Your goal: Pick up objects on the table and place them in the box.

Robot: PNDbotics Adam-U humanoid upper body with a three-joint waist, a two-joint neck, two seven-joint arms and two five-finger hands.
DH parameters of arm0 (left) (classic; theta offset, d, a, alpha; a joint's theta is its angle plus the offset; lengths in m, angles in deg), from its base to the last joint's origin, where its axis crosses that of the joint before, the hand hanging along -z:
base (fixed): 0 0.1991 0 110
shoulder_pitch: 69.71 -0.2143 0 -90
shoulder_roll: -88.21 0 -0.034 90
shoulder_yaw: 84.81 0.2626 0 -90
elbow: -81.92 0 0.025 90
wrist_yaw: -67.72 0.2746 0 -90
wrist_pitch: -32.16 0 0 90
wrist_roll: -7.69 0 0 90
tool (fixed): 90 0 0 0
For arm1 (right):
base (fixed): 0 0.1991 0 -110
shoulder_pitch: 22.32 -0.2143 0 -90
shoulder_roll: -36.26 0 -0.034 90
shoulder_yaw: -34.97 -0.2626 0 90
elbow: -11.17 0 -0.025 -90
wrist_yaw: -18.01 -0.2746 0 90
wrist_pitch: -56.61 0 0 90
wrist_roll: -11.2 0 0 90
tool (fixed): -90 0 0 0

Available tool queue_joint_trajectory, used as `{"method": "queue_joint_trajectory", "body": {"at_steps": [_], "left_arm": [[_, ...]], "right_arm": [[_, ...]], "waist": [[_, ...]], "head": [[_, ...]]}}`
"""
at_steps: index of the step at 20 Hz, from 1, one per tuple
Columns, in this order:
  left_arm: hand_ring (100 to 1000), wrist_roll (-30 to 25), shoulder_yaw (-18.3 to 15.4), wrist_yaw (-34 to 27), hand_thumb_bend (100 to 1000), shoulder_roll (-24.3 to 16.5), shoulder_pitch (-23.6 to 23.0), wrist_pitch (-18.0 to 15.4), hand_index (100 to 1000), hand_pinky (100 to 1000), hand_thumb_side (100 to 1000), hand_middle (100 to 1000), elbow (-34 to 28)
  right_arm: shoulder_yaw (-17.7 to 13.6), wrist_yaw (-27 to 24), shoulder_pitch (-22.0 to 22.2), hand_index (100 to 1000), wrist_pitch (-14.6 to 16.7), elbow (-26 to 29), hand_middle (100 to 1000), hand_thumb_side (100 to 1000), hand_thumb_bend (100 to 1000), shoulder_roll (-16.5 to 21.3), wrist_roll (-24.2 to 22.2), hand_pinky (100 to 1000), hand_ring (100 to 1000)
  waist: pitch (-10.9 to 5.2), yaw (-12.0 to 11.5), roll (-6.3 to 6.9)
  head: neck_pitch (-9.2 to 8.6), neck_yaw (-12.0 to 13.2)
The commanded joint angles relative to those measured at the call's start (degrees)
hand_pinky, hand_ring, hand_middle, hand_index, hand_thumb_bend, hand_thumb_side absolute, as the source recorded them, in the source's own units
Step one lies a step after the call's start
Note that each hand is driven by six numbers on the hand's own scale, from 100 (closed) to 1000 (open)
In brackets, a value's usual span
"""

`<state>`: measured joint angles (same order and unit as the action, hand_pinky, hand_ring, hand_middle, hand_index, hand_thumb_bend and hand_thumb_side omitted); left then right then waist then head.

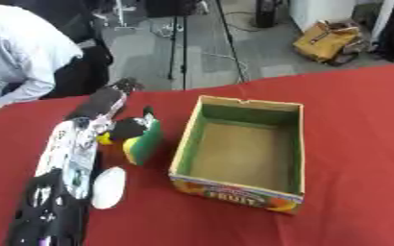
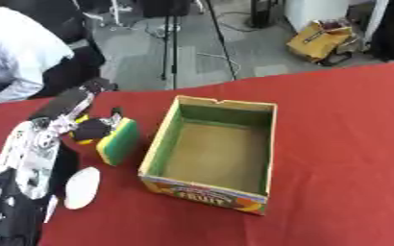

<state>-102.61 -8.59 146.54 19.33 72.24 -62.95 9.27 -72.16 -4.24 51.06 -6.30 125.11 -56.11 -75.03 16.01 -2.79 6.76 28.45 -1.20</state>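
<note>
Open cardboard fruit box [image 1: 294, 144], green inner walls, brown floor, nothing inside, sits mid-table on the red tablecloth [image 1: 351, 110]. Bare cloth all along the box's right side and behind it; the crowded side is the left.

Left arm enters from the lower-left corner, black and silver with white patterned panels. Left hand [image 1: 126, 128] is over the green-and-yellow sponge block [image 1: 146, 142], dark fingers spread beside it, not clamped on the sponge. Sponge stands on edge, tilted, just beside the box's left wall, with a narrow strip of cloth between them. A small yellow thing [image 1: 104, 139] shows at the hand's left side; cannot tell what it is. White oval disc [image 1: 109, 187] lies flat on the cloth near the forearm, forward of the sponge.

Right eye view shows about the same gap between sponge [image 2: 119, 140] and box wall, and the sponge's green face with its yellow edge. Right hand shows in neither view.

Beyond the table: grey floor, black tripod legs [image 1: 183, 48], a tan bag [image 1: 326, 41] on the floor.
</note>
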Motion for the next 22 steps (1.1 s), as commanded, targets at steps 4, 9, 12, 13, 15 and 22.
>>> {"method": "queue_joint_trajectory", "body": {"at_steps": [4, 9, 12, 13, 15, 22], "left_arm": [[1000, 4.6, -0.83, 2.3, 100, -1.23, 0.18, 0.79, 1000, 996, 633, 1000, 1.16], [1000, 3.62, -1.28, 1.22, 100, -1.34, -0.01, 0.37, 1000, 1000, 941, 1000, 1.69], [1000, 2.11, -1.58, -0.14, 100, -1.68, 0.05, -0.48, 1000, 1000, 1000, 1000, 1.98], [1000, 1.66, -1.7, -0.64, 100, -1.77, 0.07, -0.65, 1000, 1000, 1000, 1000, 1.97], [1000, 0.34, -1.84, -1.95, 100, -1.86, 0.14, -0.98, 1000, 1000, 1000, 1000, 2.12], [1000, -3.49, -2.3, -4.21, 100, -2.61, 0.39, -1.15, 1000, 1000, 1000, 1000, 2.31]], "right_arm": [[-0.01, -0.47, -0.4, 587, 0.49, 0.65, 541, 1000, 100, 0.38, -0.56, 867, 750], [0.09, -0.61, -0.44, 583, 0.51, 0.65, 534, 1000, 100, 0.3, -0.88, 867, 746], [0.17, -0.73, -0.38, 580, 0.6, 0.65, 531, 1000, 100, 0.28, -1.06, 867, 745], [0.18, -0.76, -0.34, 580, 0.66, 0.65, 531, 1000, 100, 0.28, -1.13, 867, 745], [0.2, -0.81, -0.27, 579, 0.67, 0.65, 529, 1000, 100, 0.25, -1.22, 867, 744], [0.37, -1.16, -0.1, 579, 0.78, 0.65, 526, 1000, 100, 0.17, -1.54, 867, 743]], "waist": [[-0.53, -0.11, -0.88], [-0.3, -0.19, -1.07], [-0.23, -0.27, -1.2], [-0.22, -0.3, -1.23], [-0.23, -0.45, -1.29], [-0.37, -0.56, -1.57]], "head": [[-0.82, 0.03], [-1.0, -0.08], [-1.13, -0.23], [-1.16, -0.28], [-1.27, -0.32], [-1.34, -0.34]]}}
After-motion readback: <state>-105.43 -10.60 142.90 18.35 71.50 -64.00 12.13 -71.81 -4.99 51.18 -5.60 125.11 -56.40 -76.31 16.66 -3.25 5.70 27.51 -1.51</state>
